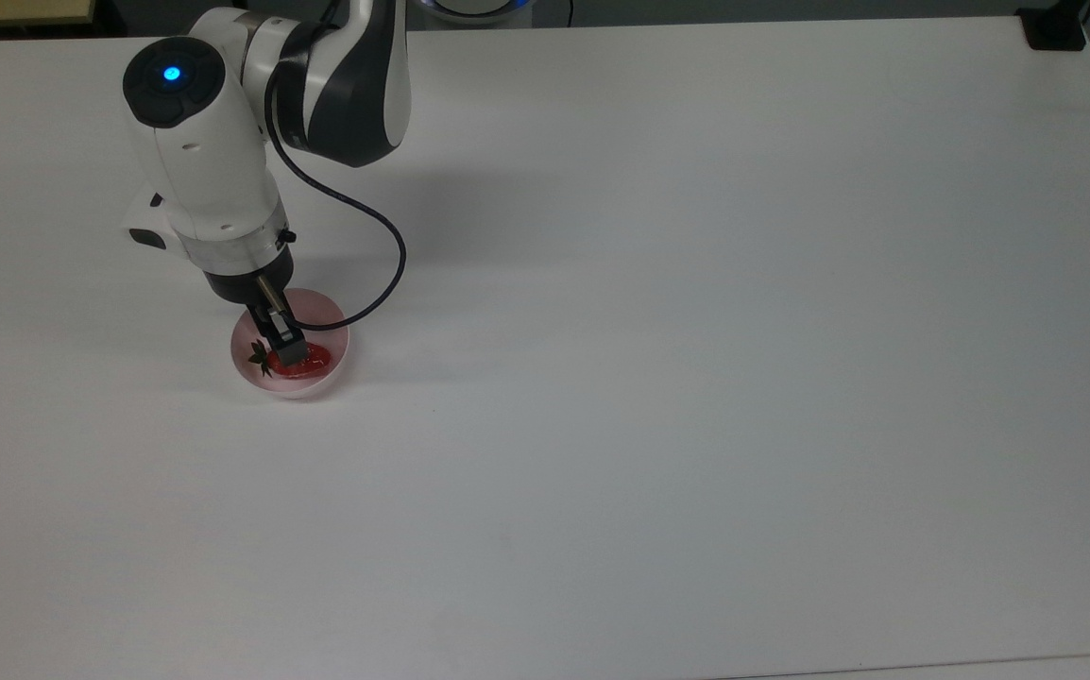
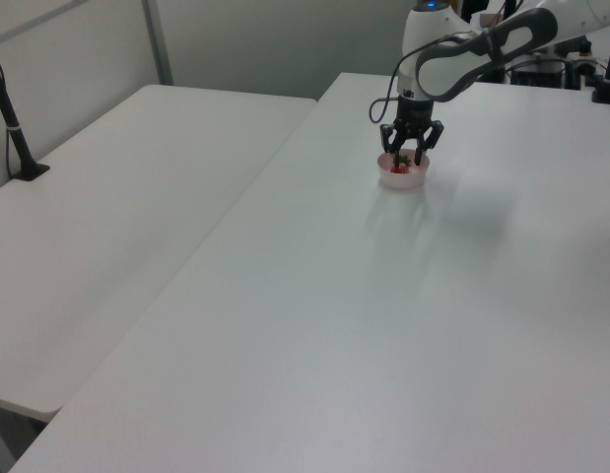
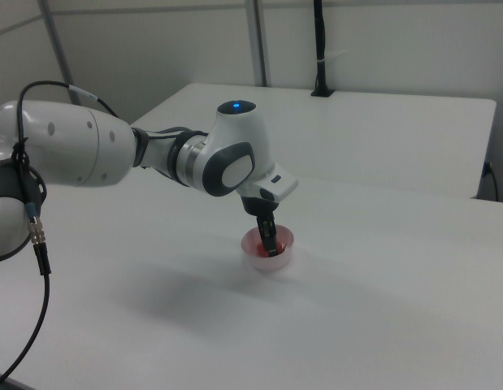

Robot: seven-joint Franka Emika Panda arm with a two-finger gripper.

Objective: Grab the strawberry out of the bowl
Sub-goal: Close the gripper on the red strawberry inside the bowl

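Observation:
A small pale pink bowl (image 1: 247, 373) stands on the white table at the top view's left. The red strawberry (image 1: 315, 360) lies inside it, with its dark green cap toward the top view's left. My gripper (image 1: 285, 356) points straight down into the bowl. In the left view the gripper (image 2: 407, 163) is open, its two fingers spread to either side of the strawberry (image 2: 398, 169). One black finger covers the middle of the strawberry in the top view. The right view has the gripper (image 3: 270, 246) reaching into the bowl (image 3: 271, 262).
The white table (image 1: 696, 378) stretches wide to the top view's right. A black cable (image 1: 384, 236) loops from the wrist past the bowl's rim. A second white table (image 2: 137, 197) adjoins at the left view's left, with a black post (image 2: 9, 118).

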